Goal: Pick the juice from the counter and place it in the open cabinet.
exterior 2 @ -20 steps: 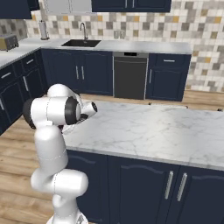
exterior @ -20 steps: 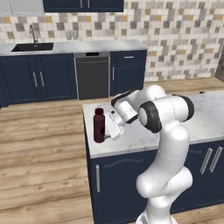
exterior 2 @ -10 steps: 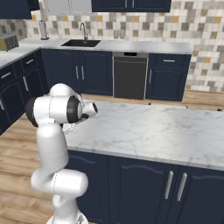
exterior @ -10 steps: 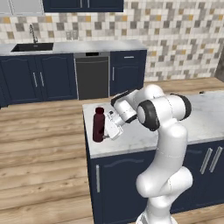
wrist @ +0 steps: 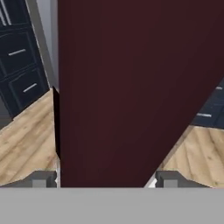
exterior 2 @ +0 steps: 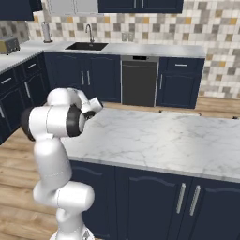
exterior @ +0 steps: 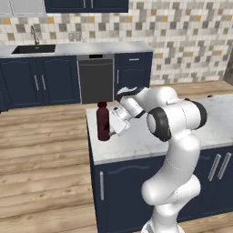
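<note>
The juice (exterior: 103,122), a slim dark maroon bottle with a red cap, is held upright just above the left edge of the island counter (exterior: 136,143), whose marble top (exterior 2: 154,136) stretches off to the right. My gripper (exterior: 113,124) reaches it from the right at mid-height and is closed on it. In the hand view the maroon bottle body (wrist: 131,87) sits right between the two fingertips (wrist: 43,179), held by both. The open cabinet is out of view.
Behind the island runs a grey counter with a black sink (exterior: 34,48) and a dishwasher (exterior: 95,79) below it. A toaster (exterior 2: 9,45) sits at the far left. Wooden floor (exterior: 41,154) lies left of the island.
My hand has risen a little with the bottle, and the fingers still flank it. The bottle has stayed upright as it rose with the hand.
</note>
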Tool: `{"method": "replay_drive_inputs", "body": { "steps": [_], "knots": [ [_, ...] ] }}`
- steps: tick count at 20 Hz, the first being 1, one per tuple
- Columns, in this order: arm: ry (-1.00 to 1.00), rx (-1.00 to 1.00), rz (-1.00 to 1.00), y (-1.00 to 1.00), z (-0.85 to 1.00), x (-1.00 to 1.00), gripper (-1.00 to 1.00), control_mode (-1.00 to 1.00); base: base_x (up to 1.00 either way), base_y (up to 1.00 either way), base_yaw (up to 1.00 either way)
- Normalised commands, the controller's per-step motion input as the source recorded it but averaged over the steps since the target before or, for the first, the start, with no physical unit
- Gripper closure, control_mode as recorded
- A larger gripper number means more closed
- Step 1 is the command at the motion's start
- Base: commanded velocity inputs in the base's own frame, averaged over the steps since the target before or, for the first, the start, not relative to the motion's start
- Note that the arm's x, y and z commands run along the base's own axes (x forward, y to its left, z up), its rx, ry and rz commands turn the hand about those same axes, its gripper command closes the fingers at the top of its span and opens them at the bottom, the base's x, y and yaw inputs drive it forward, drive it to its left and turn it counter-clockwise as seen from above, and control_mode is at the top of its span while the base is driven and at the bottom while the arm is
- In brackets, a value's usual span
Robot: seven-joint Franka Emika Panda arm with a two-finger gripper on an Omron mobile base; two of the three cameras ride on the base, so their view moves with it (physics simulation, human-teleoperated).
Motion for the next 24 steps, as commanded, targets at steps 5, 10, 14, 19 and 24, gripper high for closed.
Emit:
{"method": "replay_drive_inputs", "body": {
  "steps": [5,10,14,19,24],
  "knots": [
    [0.13,-0.17,0.00,-0.40,0.84,-0.57,1.00,-1.00,0.00,0.00,0.00],
    [0.08,-0.10,0.00,-0.45,0.83,-0.98,1.00,-1.00,0.00,0.00,0.00],
    [0.10,0.00,-0.07,-0.44,0.93,-1.00,1.00,-1.00,0.00,0.00,0.00],
    [-0.16,0.07,-0.13,-0.41,0.75,-1.00,1.00,-1.00,0.00,0.00,0.00],
    [-0.35,0.00,-0.09,-0.25,0.46,-0.66,1.00,-1.00,0.00,0.00,0.00]
  ]
}}
